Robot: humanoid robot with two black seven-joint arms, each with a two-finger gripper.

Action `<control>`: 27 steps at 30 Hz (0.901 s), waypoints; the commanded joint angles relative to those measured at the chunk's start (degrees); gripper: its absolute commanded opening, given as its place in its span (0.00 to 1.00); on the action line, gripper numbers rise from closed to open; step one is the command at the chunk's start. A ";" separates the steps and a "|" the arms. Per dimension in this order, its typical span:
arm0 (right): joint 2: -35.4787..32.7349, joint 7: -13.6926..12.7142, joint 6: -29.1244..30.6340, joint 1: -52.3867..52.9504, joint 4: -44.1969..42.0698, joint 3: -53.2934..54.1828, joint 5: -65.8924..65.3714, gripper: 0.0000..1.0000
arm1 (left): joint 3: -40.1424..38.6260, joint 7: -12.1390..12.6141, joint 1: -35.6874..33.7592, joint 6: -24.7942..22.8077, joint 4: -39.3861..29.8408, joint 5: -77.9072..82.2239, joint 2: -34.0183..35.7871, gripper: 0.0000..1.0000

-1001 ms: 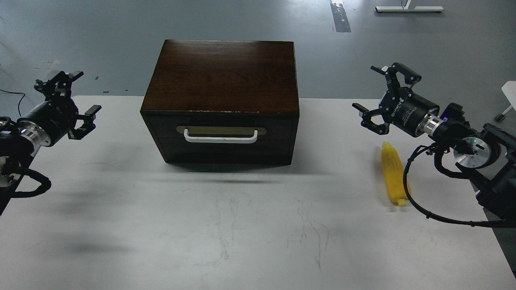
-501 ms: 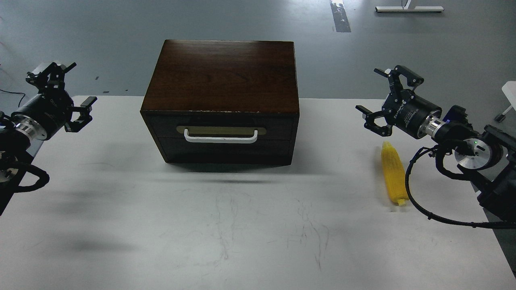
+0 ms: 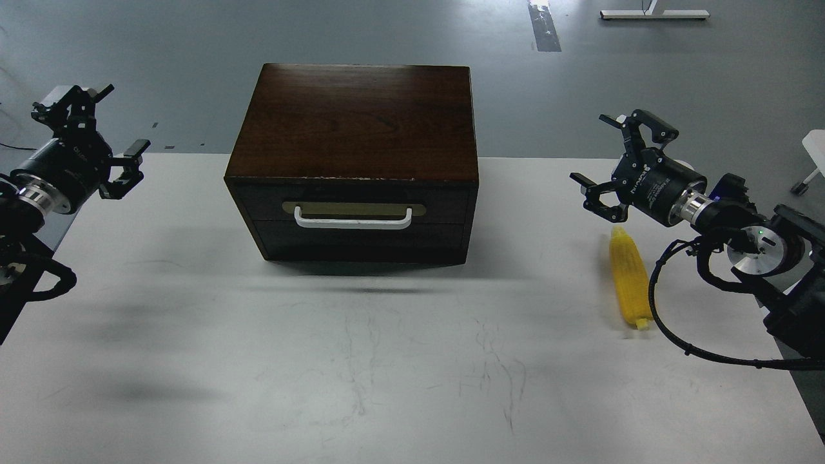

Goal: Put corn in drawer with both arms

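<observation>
The yellow corn (image 3: 629, 278) lies on the white table at the right, pointing away from me. The drawer (image 3: 353, 205) is shut in the front of the dark wooden cabinet (image 3: 356, 119), with its white bar handle (image 3: 352, 223) facing me. My right gripper (image 3: 608, 156) is open and empty, held in the air just beyond the corn's far tip. My left gripper (image 3: 108, 127) is open and empty, far left of the cabinet near the table's back left corner.
The white table (image 3: 361, 361) stretches in front of the cabinet with faint scratches. A black cable (image 3: 664, 322) loops from my right arm close beside the corn. Grey floor lies beyond the table's far edge.
My left gripper has drawn back to the left and upward, away from the cabinet. My right gripper has shifted slightly right and back. The corn and drawer have not moved.
</observation>
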 commanded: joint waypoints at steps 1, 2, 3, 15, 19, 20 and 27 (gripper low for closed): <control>-0.12 0.04 -0.03 0.00 0.00 -0.01 0.00 1.00 | 0.15 0.03 0.25 0.00 0.01 0.05 0.21 0.98; -0.12 0.04 -0.03 -0.09 0.00 -0.01 0.00 1.00 | 0.33 0.03 0.34 0.00 0.01 0.05 0.29 0.98; -0.12 0.04 -0.03 -0.18 -0.09 -0.01 0.00 1.00 | 0.41 0.03 0.34 0.00 0.01 0.14 0.29 0.98; -0.38 0.04 -0.03 -0.36 0.00 -0.10 0.00 1.00 | 1.47 0.38 -0.01 0.00 -0.26 1.89 0.91 0.98; -0.38 0.13 -0.03 -0.36 0.00 -0.01 0.00 1.00 | 1.21 -2.85 -5.53 0.00 -0.26 13.46 4.68 0.98; -0.38 0.22 -0.03 -0.36 0.00 -0.01 0.00 1.00 | 1.21 -4.35 -6.51 0.05 -0.35 15.24 5.21 0.98; -0.38 0.39 -0.03 -0.79 0.00 -0.01 0.00 1.00 | 1.29 -5.82 -14.51 0.00 -10.61 23.43 15.13 0.98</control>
